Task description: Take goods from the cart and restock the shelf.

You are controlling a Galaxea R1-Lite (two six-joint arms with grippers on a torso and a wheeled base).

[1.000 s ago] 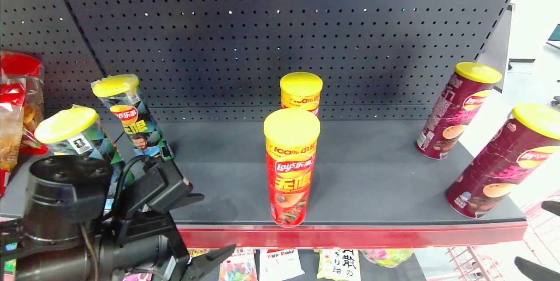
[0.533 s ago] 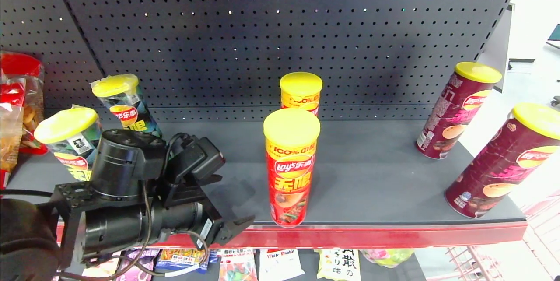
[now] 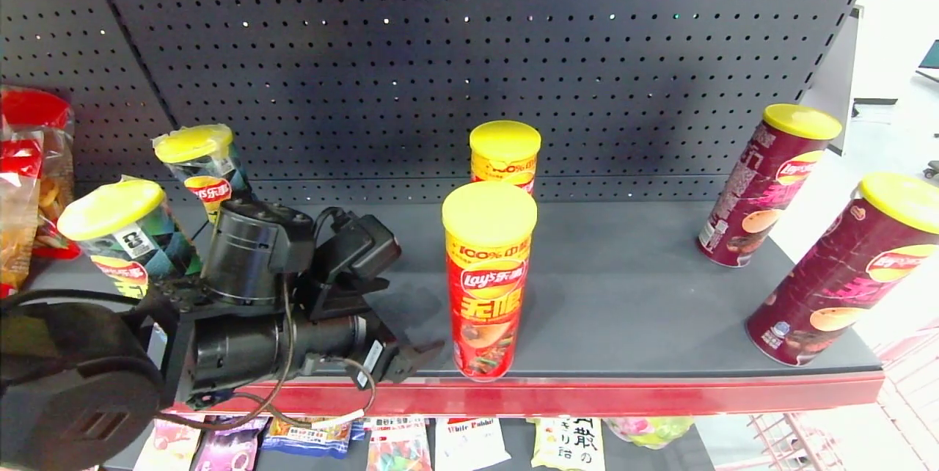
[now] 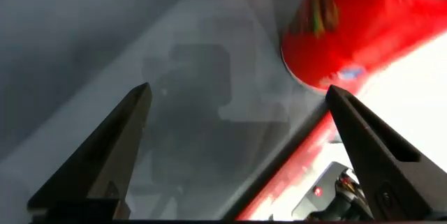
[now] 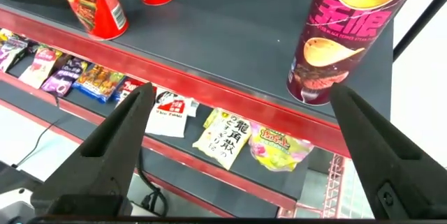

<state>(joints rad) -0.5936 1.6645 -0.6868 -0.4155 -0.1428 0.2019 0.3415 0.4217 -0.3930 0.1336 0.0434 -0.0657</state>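
Hovering at the red chip can's (image 3: 488, 287) nine o'clock, your left gripper (image 4: 239, 91) is released and empty, probably spread to clear it. Your right gripper (image 5: 241, 90) is released too.

We see a round logo and large yellow characters on the red can (image 3: 488, 287), and a similar logo on the maroon cans (image 3: 836, 287). The green can (image 3: 128, 240) carries a small white tag, and the packets (image 3: 565, 445) below bear black characters.
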